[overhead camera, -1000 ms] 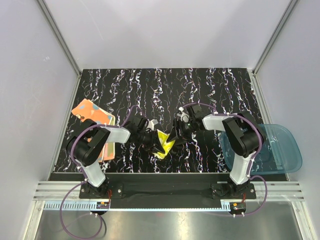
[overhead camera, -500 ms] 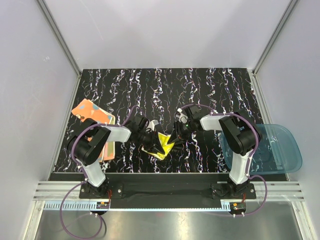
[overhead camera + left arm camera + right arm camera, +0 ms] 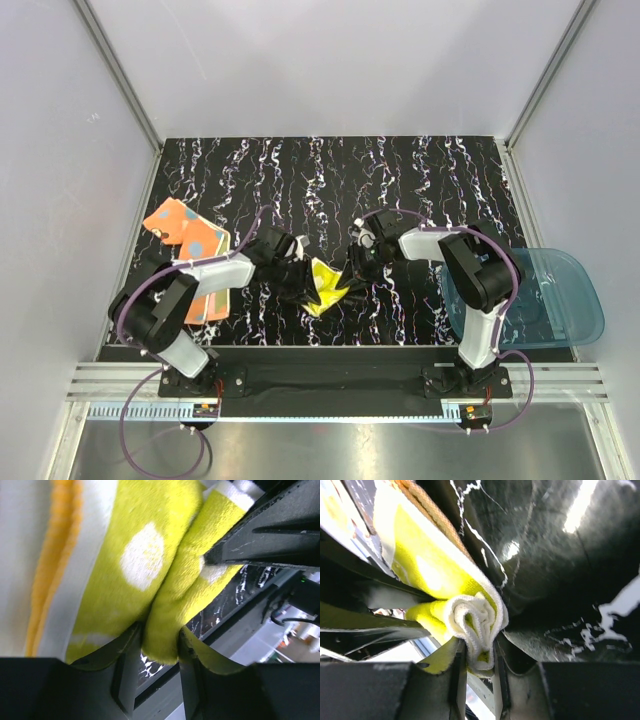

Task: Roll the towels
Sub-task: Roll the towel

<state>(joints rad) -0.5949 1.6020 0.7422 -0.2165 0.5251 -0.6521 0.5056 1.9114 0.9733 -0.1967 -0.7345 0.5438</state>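
- Two arms reach inward over the black, white-veined worktop (image 3: 420,180), and their hands meet near the middle of its near half.
- At the worktop's right edge lies a translucent blue tray (image 3: 575,300), partly overhanging, well apart from both cloths.
- On the left side, the orange towel (image 3: 190,235) with light blue dots lies spread flat; the left arm's elbow crosses over its near part, and neither hand touches it.
- Between the two hands sits the yellow towel (image 3: 325,287), bunched and folded, just toward the near edge from where the hands meet.
- The left hand (image 3: 156,665) is closed on a fold of the yellow towel (image 3: 165,595): in its wrist view the plush yellow cloth with a white dot is pinched between the two fingers (image 3: 125,670), with the other arm's dark finger against the cloth at upper right.
- The right hand (image 3: 476,672) grips the yellow towel (image 3: 470,615) too: its wrist view shows a rolled end with pale edging squeezed between narrow-set jaws.
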